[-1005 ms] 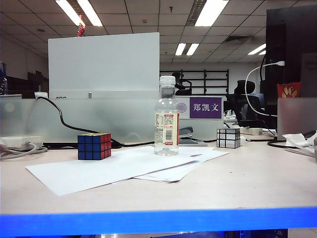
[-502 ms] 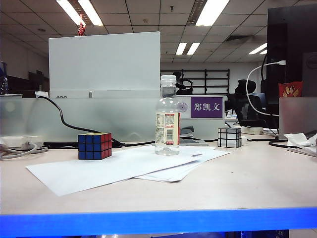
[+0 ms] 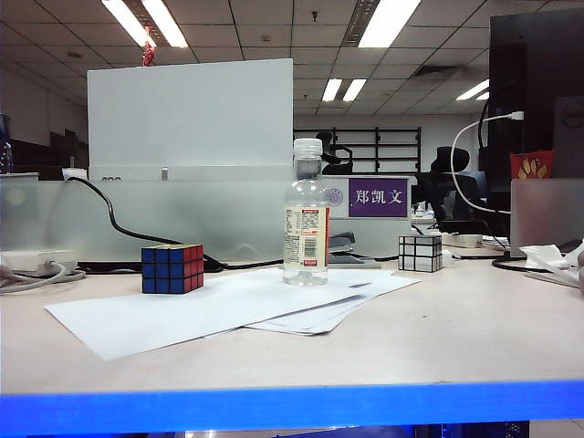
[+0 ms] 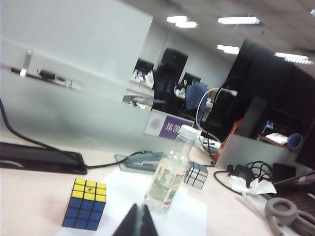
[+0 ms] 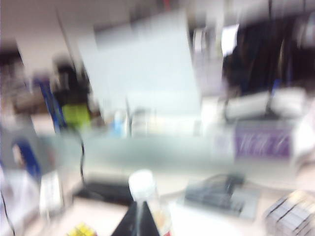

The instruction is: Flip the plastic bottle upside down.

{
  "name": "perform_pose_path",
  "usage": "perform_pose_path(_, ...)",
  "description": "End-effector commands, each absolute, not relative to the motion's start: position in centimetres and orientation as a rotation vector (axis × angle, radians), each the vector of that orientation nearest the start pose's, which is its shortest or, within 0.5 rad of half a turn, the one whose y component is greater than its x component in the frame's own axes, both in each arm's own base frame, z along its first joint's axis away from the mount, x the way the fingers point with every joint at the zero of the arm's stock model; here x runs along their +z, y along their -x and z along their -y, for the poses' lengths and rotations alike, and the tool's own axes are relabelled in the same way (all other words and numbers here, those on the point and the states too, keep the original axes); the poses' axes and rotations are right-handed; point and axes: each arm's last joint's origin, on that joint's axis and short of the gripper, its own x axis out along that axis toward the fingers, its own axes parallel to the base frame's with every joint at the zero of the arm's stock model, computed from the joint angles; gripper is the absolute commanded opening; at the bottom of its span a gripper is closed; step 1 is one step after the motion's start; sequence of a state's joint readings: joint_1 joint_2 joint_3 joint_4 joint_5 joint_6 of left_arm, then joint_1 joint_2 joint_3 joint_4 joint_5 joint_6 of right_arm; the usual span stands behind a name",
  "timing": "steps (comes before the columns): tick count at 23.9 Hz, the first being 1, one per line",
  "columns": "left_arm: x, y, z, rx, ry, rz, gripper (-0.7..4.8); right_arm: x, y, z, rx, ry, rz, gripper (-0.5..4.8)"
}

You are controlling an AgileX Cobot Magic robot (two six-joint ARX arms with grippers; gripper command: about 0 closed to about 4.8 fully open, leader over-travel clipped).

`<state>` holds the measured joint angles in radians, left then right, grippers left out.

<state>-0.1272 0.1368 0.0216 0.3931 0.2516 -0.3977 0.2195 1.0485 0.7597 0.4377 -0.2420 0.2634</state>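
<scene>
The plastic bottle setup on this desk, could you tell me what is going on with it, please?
Nothing is being handled yet. The plastic bottle stands upright, cap on top, on white paper sheets, between a coloured cube and a mirror cube. The left gripper and the right gripper each show in their own wrist view with fingers shut and empty, short of the bottle. Neither arm shows in the exterior view. The flip has not begun.

- Exterior view: sharp, evenly lit by ceiling light panels (image 3: 388,20); soft shadows on the worktop (image 3: 456,328).
- Left wrist view: slightly soft, tilted.
- Right wrist view: heavily motion-blurred, washed out.
</scene>
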Motion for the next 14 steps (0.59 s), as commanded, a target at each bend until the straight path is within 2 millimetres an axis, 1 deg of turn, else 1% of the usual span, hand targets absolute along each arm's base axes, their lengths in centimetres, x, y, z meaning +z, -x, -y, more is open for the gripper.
perform_pose_path(1,22.6,-9.9,2.0,-0.445,0.327,0.293,-0.06,33.5,-28.5,-7.7,0.523,-0.191,0.091,2.03)
perform_pose_path(2,23.7,-10.2,2.1,-0.453,0.288,0.297,-0.06,32.8,-31.4,-8.5,0.553,-0.17,0.066,2.74)
perform_pose_path(4,24.6,-10.6,2.2,-0.468,0.263,0.283,-0.06,32.2,-34.1,-9.3,0.594,-0.167,0.042,2.85)
perform_pose_path(5,24.9,-10.9,2.3,-0.484,0.256,0.272,-0.06,31.9,-35.2,-9.6,0.609,-0.162,0.035,3.0)
perform_pose_path(6,25.2,-11.2,2.4,-0.491,0.256,0.258,-0.06,31.8,-36.1,-9.9,0.629,-0.154,0.031,3.53)
perform_pose_path(7,25.4,-11.5,2.4,-0.488,0.258,0.242,-0.06,31.5,-37.1,-10.2,0.65,-0.14,0.028,4.59)
perform_pose_path(8,25.5,-11.8,2.5,-0.487,0.259,0.234,-0.06,31.3,-37.7,-10.4,0.662,-0.138,0.024,4.79)
perform_pose_path(10,25.6,-12.2,2.5,-0.485,0.262,0.224,-0.06,30.8,-38.6,-10.7,0.673,-0.137,0.013,4.79)
perform_pose_path(14,25.6,-12.8,2.6,-0.481,0.273,0.222,-0.06,29.8,-39.0,-11.3,0.703,-0.124,-0.017,4.79)
